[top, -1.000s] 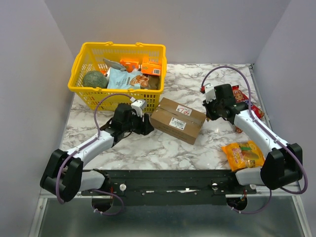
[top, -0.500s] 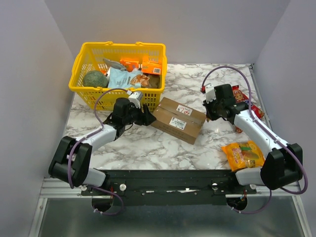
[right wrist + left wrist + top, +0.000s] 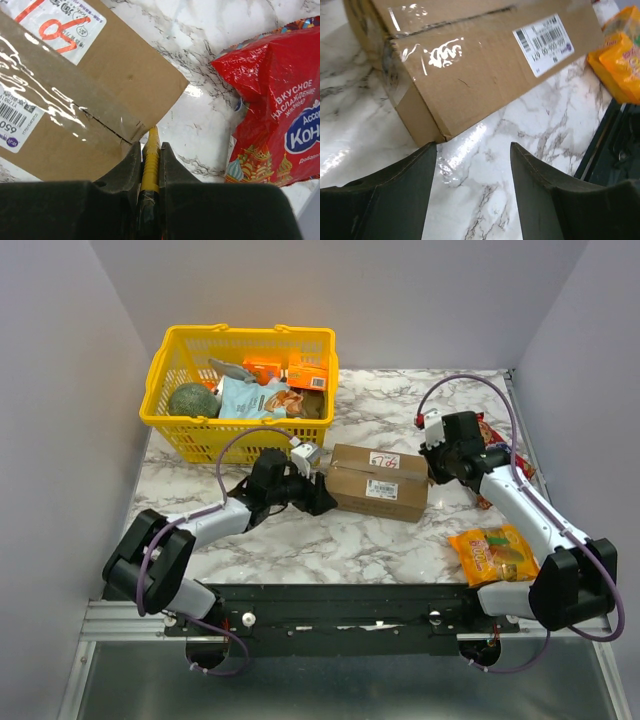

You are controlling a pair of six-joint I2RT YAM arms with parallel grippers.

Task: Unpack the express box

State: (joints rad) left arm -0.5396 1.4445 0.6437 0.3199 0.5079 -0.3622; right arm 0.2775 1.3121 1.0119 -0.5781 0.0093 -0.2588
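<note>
Wrist view only: right pincer clamps yellow tool; perhaps cutter.

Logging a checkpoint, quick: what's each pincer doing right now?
Left pincer: open, holding nothing.
Right pincer: shut on a thin yellow tool.

Plain pale walls close in the grey-veined marble table behind and on both sides. A black rail runs along its near edge.

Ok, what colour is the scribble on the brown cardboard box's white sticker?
Red scribble, clearest in the right wrist view.
</note>
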